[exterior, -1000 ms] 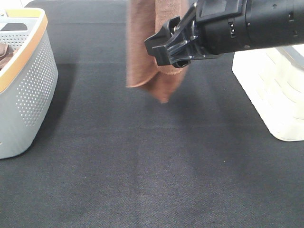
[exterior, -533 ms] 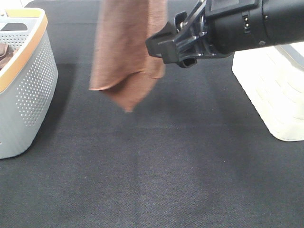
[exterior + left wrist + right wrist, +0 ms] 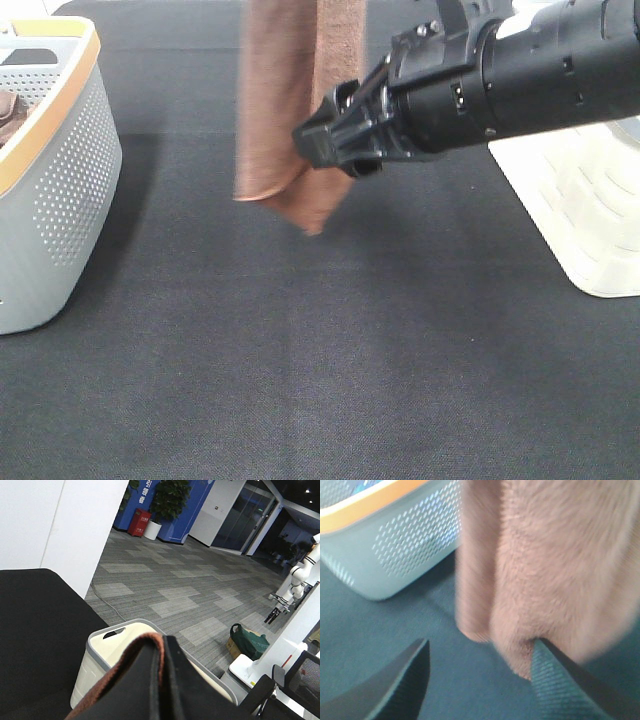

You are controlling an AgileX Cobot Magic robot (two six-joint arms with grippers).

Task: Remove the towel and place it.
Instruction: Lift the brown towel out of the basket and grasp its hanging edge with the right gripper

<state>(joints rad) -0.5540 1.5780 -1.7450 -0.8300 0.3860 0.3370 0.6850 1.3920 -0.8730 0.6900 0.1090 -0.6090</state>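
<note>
A brown towel [image 3: 275, 110] hangs down over the black table from above the top edge of the exterior view. In the left wrist view my left gripper [image 3: 161, 647] is shut on the towel's [image 3: 125, 665] upper edge; this gripper is out of the exterior view. My right gripper [image 3: 325, 150] reaches in from the right and sits in front of the towel's lower part. In the right wrist view its fingers [image 3: 405, 680] stand wide apart, with the towel's [image 3: 545, 570] hanging end just beyond them.
A grey perforated basket with an orange rim [image 3: 60, 190] stands at the left edge and also shows in the right wrist view [image 3: 405, 535]. A cream-white container [image 3: 580, 200] stands at the right, seen below the left gripper too [image 3: 107, 645]. The black tablecloth [image 3: 320, 370] covers the table.
The towel swung left, then back toward the right. My right gripper has come lower and closer to the towel's lower end.
</note>
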